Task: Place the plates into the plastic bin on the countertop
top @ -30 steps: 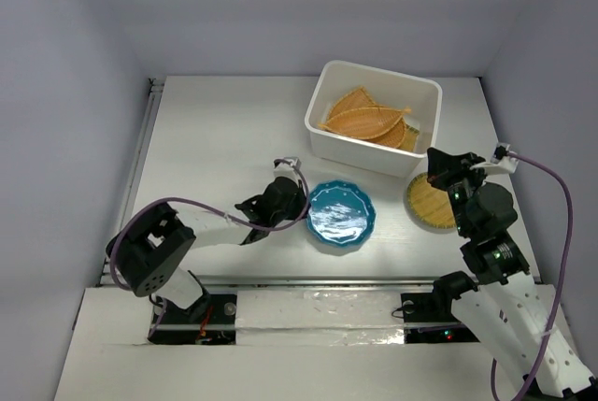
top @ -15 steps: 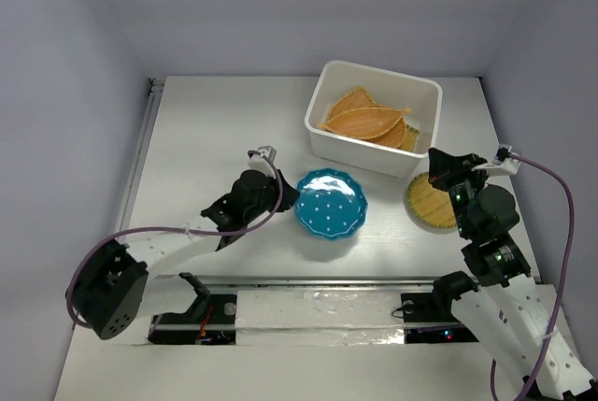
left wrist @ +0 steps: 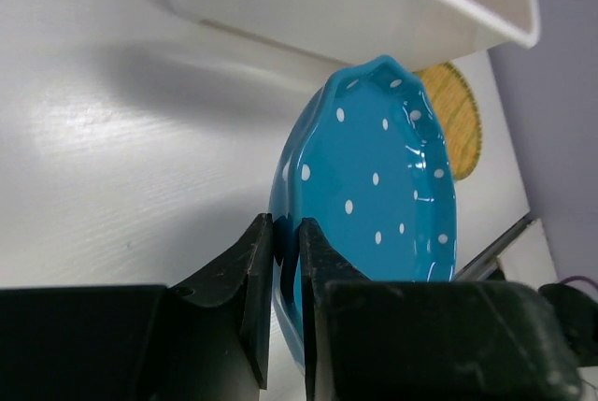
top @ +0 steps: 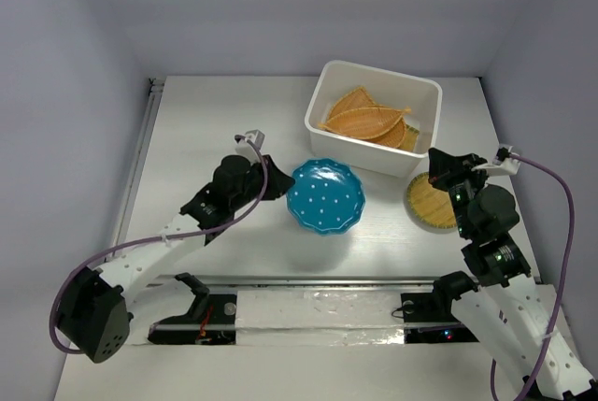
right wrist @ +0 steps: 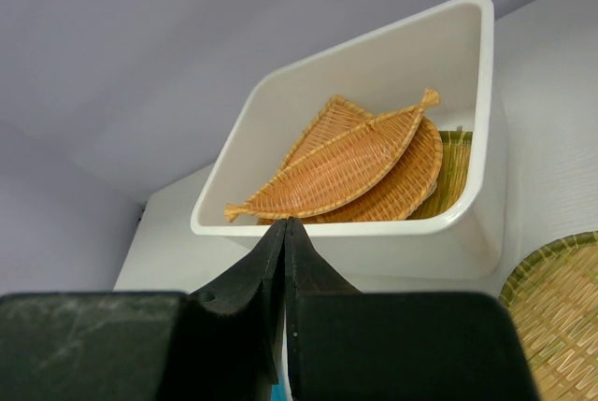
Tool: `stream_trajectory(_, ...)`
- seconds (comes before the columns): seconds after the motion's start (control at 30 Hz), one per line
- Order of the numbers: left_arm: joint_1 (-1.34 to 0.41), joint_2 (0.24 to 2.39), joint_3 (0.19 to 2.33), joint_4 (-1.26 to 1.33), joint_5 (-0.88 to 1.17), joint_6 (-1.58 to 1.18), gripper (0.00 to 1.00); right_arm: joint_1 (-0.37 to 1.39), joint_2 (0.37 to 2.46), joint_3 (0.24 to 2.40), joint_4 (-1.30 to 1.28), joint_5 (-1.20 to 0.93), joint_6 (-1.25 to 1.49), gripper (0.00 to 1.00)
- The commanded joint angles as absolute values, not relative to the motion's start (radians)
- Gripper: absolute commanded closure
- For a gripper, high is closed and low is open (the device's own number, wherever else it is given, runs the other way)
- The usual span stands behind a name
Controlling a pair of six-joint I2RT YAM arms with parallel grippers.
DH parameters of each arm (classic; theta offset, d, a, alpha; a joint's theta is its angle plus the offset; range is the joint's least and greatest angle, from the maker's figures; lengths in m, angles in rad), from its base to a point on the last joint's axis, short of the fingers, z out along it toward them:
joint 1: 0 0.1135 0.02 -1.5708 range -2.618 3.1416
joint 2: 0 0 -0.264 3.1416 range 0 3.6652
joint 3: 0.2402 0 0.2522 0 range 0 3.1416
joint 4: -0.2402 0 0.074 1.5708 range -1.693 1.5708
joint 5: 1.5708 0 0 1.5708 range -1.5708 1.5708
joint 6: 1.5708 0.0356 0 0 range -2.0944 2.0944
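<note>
Teal plate (top: 325, 196) with white dots sits pinched by its rim in the left gripper (top: 278, 186). The wrist view shows both fingers closed on the scalloped edge and the plate tipped up on its side. It looks raised off the countertop (top: 201, 130), near the plastic bin (top: 361, 153) but not yet over it.

Right gripper (top: 437, 165) has fingers together on nothing, parked just beside the bin's near right corner, above a round wicker plate (top: 430, 205) lying on the table.

Risks, as judgement:
- Grip is on a thin glossy rim only, so the plate's weight hangs far from the fingers. It could pivot or slip out during the carry.
- The bin wall is tall. If the plate stays low, its far edge likely hits the near wall and shoves the bin.
- Wicker plates (top: 366, 119) already fill the bin floor and the leaf-shaped one sticks up. A plate released on top may land tilted or rock against the rim.
- The right arm sits close to the drop zone, so arm contact is possible.
</note>
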State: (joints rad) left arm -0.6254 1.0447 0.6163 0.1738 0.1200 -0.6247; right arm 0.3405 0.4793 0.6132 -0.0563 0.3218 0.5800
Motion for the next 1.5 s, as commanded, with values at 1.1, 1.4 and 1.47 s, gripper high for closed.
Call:
stream_trajectory(1.1,-0.557,2.089,1.999,0.189,0.189,-0.618,0.97,0.337,0.433,0.655,-0.067,0.284,0.540,0.94)
stream_trajectory(1.4,-0.584,1.953,1.889,0.170,0.035,-0.494,0.40,0.337,0.423,0.638,-0.072,0.288,0.546,0.94)
stream_trajectory(1.47,-0.612,1.893,1.806,0.208,0.006,-0.457,0.38,0.337,0.425,0.641,-0.071,0.290,0.548,0.94)
